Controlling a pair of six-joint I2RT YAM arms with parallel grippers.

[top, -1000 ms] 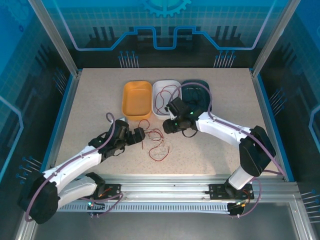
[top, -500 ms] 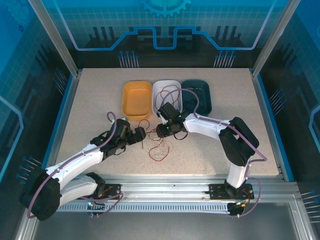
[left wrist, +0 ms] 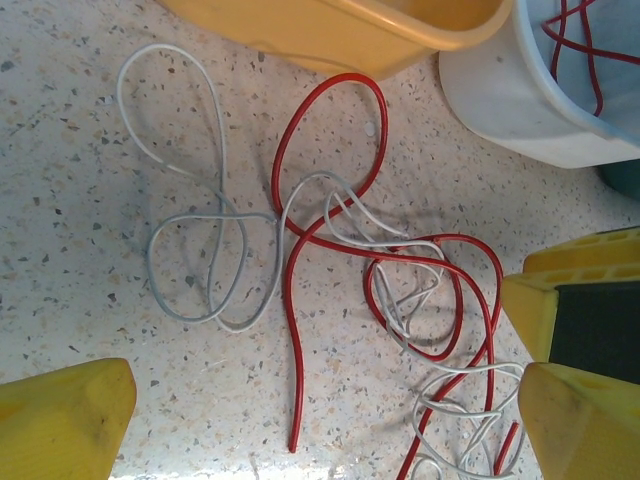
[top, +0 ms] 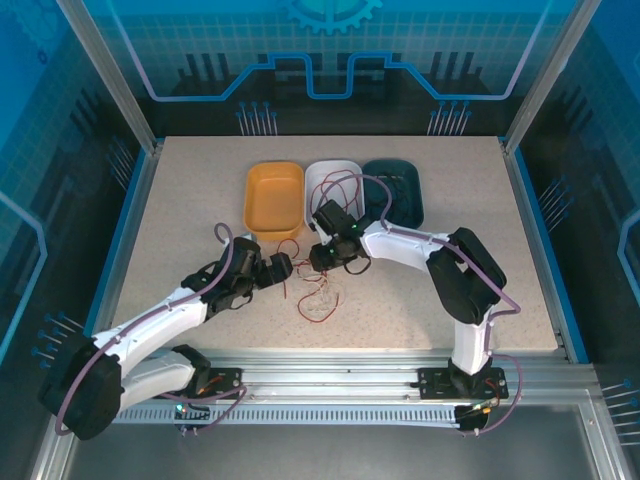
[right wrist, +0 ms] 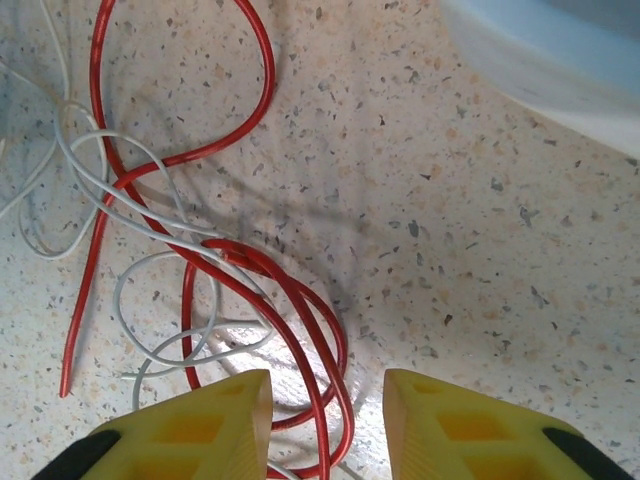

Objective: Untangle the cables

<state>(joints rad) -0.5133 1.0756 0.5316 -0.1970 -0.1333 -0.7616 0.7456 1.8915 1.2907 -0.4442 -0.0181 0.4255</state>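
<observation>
In the overhead view my left gripper (top: 283, 268) sits left of centre on the speckled table (top: 180, 200), with its 2 fingers spread wide and nothing pinched. From its wrist camera, 1 yellow finger (left wrist: 65, 415) is at lower left and the other at the right edge. The cables (top: 320, 295) lie loose on the table just right of it, in 1 tangle. A red cable (left wrist: 293, 340) arches up toward the orange tray (left wrist: 340, 30), then drops to a free end at the bottom, and a whitish cable (left wrist: 215, 250) loops across it several times. My right gripper (top: 318, 258) is at the tangle's upper edge, just below the white tray (top: 345, 168). Its 2 fingers stand partly apart and grip nothing, and red loops lie on the table in the gap between them (right wrist: 328, 425). A separate red strand (left wrist: 580, 40) lies inside the white tray. The dark teal tray (top: 400, 195) is furthest right.
</observation>
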